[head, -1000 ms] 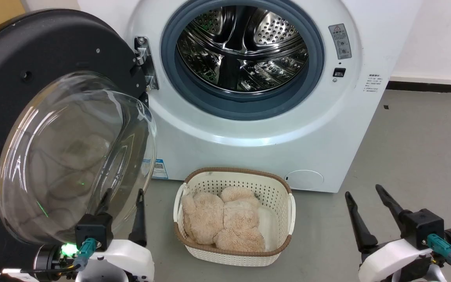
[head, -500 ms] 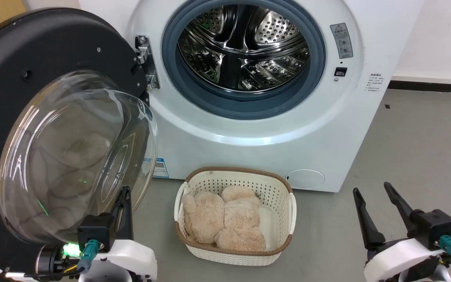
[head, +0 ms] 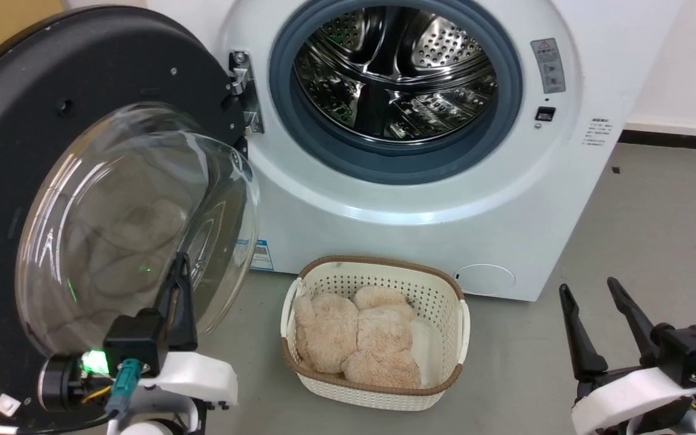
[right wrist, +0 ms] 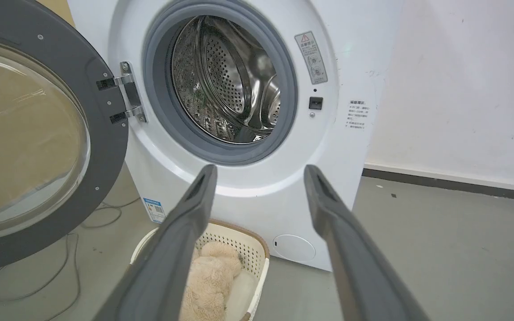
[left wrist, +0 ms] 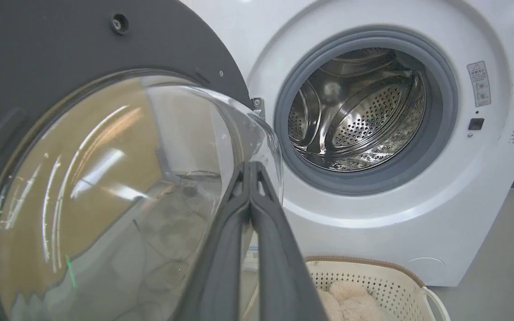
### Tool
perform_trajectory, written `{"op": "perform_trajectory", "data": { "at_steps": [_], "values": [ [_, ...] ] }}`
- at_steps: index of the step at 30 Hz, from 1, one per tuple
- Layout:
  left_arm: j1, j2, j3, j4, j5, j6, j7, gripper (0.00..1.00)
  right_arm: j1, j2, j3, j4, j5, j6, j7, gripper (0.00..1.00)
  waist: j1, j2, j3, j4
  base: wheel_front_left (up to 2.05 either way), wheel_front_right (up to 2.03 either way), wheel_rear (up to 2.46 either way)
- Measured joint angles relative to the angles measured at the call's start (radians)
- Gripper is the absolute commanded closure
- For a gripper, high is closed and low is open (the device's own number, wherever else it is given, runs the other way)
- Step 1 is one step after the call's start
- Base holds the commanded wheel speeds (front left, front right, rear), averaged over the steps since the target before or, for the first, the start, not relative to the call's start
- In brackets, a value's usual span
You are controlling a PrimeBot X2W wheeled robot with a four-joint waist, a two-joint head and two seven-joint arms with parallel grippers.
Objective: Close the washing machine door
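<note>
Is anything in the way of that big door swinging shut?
Nothing visible does. The opening of the washing machine is clear, and the basket sits low on the floor, seemingly beneath the swing of the washing machine door.

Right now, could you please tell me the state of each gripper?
Left gripper: closed, holding nothing.
Right gripper: open, empty.
</note>
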Motion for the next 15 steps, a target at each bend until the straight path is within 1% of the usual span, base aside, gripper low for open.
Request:
{"op": "perform_trajectory", "data": {
  "at_steps": [9, 15],
  "values": [
    [-0.04, 0.031, 0.004, -0.074, 0.0, 0.022, -0.019, 1.0, 0.001, 0.0, -0.017, 0.002, 0.019, 0.0, -0.018, 0.0, 0.0, 0.0, 0.003, 0.039, 0.0, 0.0, 0.0],
    [-0.08, 0.054, 0.027, -0.113, -0.011, 0.026, -0.028, 1.0, 0.002, 0.0, -0.031, 0.011, 0.039, 0.0, -0.029, 0.0, 0.0, 0.0, 0.004, 0.074, 0.0, 0.0, 0.0]
  ]
}}
